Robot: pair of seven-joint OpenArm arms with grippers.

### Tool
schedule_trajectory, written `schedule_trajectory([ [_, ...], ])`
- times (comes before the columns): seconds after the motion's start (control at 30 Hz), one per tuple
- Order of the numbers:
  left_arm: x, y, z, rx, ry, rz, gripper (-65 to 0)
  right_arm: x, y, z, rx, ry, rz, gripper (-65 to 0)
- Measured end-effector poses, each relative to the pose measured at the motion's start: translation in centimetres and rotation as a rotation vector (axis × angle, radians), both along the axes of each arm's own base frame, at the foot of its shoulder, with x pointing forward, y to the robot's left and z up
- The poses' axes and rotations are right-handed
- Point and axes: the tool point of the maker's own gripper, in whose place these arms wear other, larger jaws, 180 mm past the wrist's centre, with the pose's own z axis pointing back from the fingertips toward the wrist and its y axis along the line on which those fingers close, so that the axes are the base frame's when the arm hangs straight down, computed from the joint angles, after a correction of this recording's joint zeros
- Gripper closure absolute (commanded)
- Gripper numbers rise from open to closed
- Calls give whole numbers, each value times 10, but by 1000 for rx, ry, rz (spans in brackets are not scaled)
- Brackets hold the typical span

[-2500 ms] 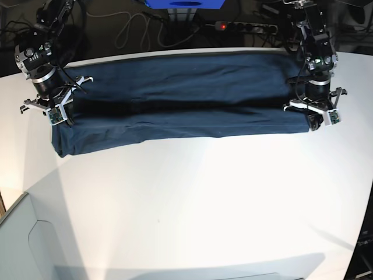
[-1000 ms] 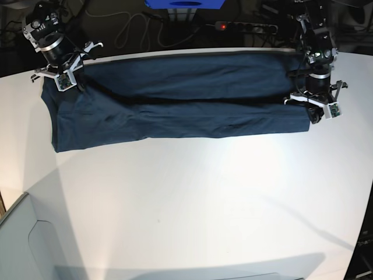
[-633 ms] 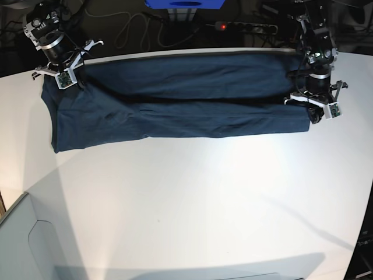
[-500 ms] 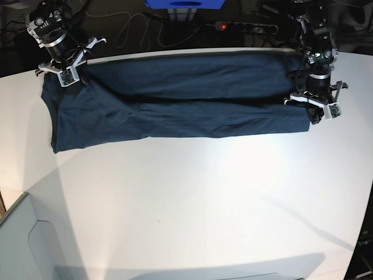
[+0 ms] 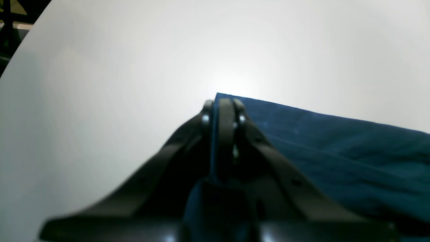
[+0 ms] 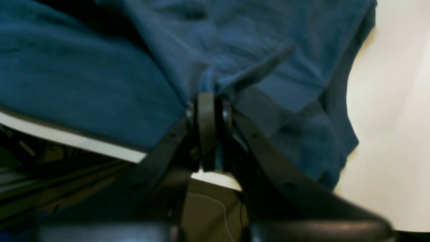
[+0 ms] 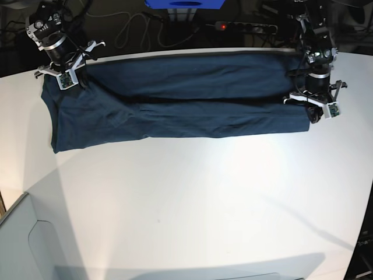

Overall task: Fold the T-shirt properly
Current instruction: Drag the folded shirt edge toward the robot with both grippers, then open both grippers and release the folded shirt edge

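Observation:
The dark navy T-shirt [image 7: 175,99] lies folded into a long band across the far part of the white table [image 7: 204,204]. My right gripper [image 7: 74,81] is at the shirt's far-left corner by the table's back edge. In the right wrist view it [image 6: 208,97] is shut on a pinched fold of the T-shirt [image 6: 84,84]. My left gripper [image 7: 315,115] is at the shirt's right end. In the left wrist view it [image 5: 221,104] is shut on the edge of the T-shirt [image 5: 336,151], well above the table.
Behind the table's back edge lie a power strip with a red light [image 7: 242,26], cables [image 7: 131,29] and a blue box [image 7: 183,3]. A grey panel [image 7: 23,245] stands at the front left corner. The table's right edge runs just beyond my left gripper.
My right gripper has moved a held fold of the shirt's left end back, then stayed almost still. My left gripper has stayed almost still on the right end.

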Motion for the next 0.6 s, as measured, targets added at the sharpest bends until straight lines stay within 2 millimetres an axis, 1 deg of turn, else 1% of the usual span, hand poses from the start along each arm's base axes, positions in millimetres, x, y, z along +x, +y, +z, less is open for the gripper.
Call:
schedule_trajectory([
  [0.23, -9, 1, -6, 2, 25, 2, 0, 0, 0, 0, 0, -2, -1, -3],
  [0.27, -9, 1, -6, 1, 25, 2, 0, 0, -1, 0, -1, 0, -1, -19],
  [0.33, -9, -1, -7, -1, 28, -2, 0, 0, -1, 0, -1, -1, -1, -78],
  [0.37, -9, -1, -7, -2, 29, -3, 0, 0, -1, 0, -2, 0, -1, -120],
  [0.5, -10, -1, -8, -3, 36, -3, 0, 0, -1, 0, -1, 0, -1, -318],
  [0.57, -13, -2, -10, -4, 44, -3, 0, 0, -1, 0, -1, 1, -1, -389],
  [0.6, -16, -2, -12, -3, 53, -3, 0, 0, 0, 1, -2, 0, 0, -413],
])
